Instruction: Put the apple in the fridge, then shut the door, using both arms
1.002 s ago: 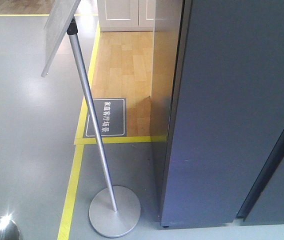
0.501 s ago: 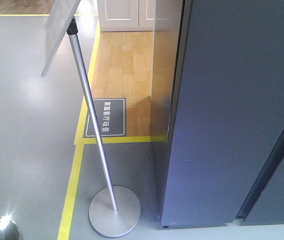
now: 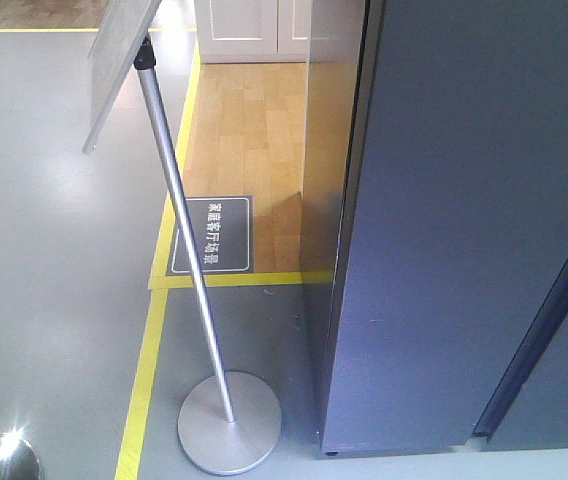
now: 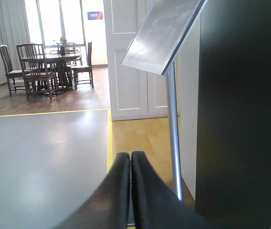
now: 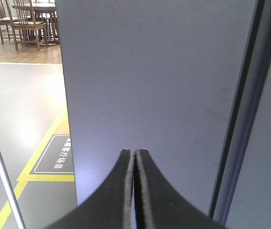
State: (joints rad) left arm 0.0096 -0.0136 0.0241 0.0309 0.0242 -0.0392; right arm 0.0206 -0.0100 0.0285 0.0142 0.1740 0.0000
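Facing the fridge (image 5: 150, 86), my right fingers (image 5: 134, 157) are clenched empty; left fingers (image 4: 130, 160) too, sign stand (image 4: 173, 138) at two o'clock.

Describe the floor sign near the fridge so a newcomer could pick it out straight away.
Start at the tall dark fridge on the right, then look left to the wooden floor strip beside it. At that strip's near end, just inside the yellow tape line, lies the floor sign. It is a flat dark rectangle with white characters, unlike the tilted silver sign stand in front of it.
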